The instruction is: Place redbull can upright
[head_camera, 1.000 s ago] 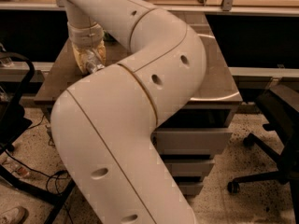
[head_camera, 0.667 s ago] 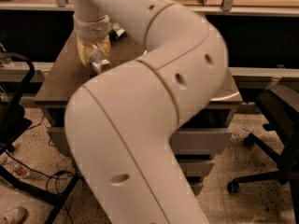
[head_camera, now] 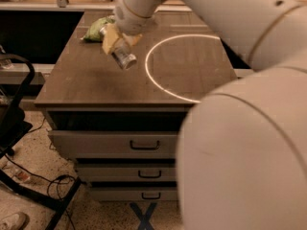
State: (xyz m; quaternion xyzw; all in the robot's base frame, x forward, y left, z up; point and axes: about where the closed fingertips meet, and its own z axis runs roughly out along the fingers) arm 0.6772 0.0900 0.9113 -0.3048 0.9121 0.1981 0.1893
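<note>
The redbull can (head_camera: 124, 57) is a slim silvery cylinder held tilted above the wooden tabletop (head_camera: 86, 80), its round end pointing down toward me. My gripper (head_camera: 117, 41) is shut on the can, with yellowish fingers (head_camera: 110, 40) clamping its upper part. It hangs over the left middle of the table. My large white arm (head_camera: 240, 104) fills the right side of the view and hides the table's right part.
A green crinkly bag (head_camera: 96, 28) lies at the table's far left, just behind the gripper. A bright ring of light (head_camera: 158, 83) lies on the tabletop. Drawers (head_camera: 144, 145) sit below the front edge. A black chair frame (head_camera: 19, 128) stands at left.
The arm has swung right, uncovering the tabletop. The gripper still holds the can, now over the table's left middle.
</note>
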